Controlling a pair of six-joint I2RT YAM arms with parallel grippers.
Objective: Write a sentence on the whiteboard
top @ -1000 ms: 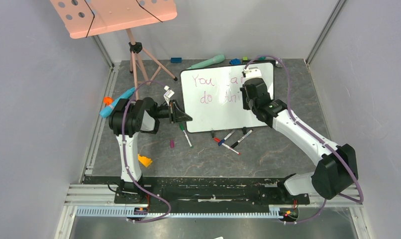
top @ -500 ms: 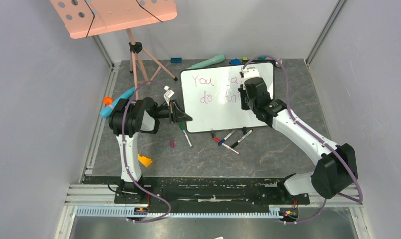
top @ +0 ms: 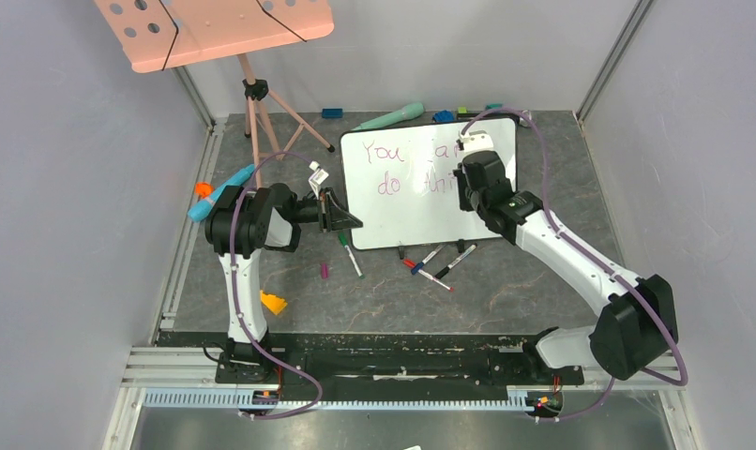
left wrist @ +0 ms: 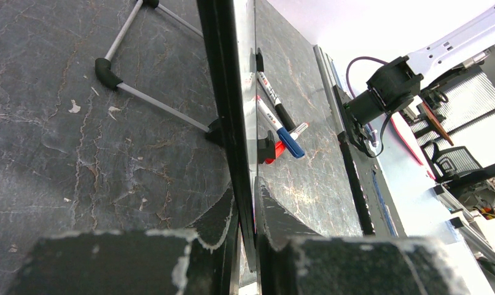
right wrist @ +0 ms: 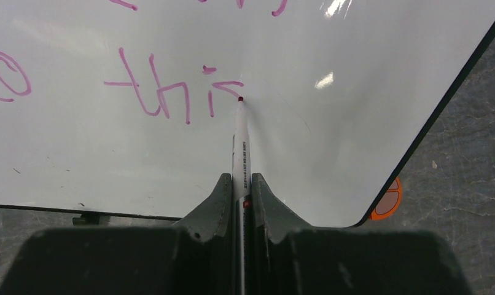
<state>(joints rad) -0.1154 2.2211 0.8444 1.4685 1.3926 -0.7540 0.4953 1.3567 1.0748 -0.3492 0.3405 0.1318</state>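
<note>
The whiteboard stands propped on the grey floor, seen edge-on in the left wrist view and face-on in the right wrist view. My left gripper is shut on its left edge. The sentence in magenta reads "You" above "do thi", partly hidden by my right arm; in the right wrist view the letters "thi" and a fresh stroke show. My right gripper is shut on a white marker with its red tip touching the board by that stroke.
Several loose markers lie in front of the board, also in the left wrist view. A pink perforated board on a tripod stands at the back left. A teal tool and an orange piece lie at the left.
My right gripper has shifted slightly to the right along the lower line with the marker, and more of "thi" shows. The left arm has not moved.
</note>
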